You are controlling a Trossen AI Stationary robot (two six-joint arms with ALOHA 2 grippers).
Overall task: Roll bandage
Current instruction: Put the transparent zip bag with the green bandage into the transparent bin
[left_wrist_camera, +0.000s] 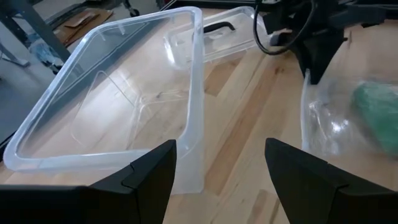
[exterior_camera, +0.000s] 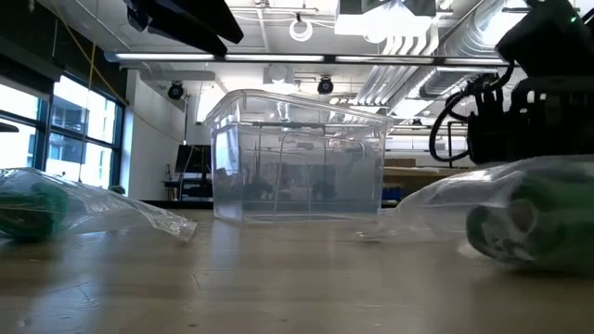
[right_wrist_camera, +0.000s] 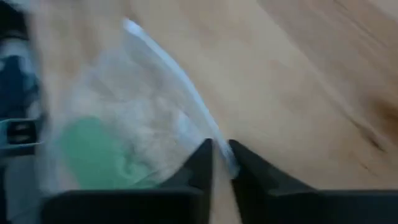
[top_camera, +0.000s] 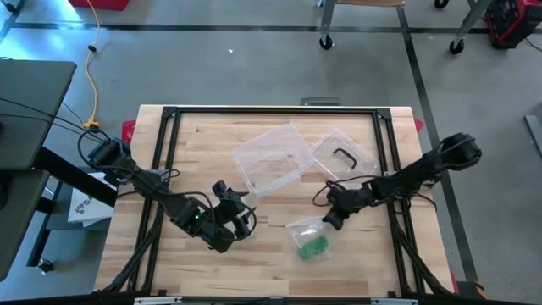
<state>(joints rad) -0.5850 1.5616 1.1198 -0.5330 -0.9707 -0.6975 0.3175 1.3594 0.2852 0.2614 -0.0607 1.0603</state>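
My left arm reaches in high from the left edge of the worktop, elbow bent, its left gripper (top_camera: 240, 213) near the front with jaws standing wide apart and nothing between them. My right arm stretches in from the right side, wrist angled down toward the middle, its right gripper (top_camera: 331, 219) with jaws drawn nearly together, only a thin gap left.
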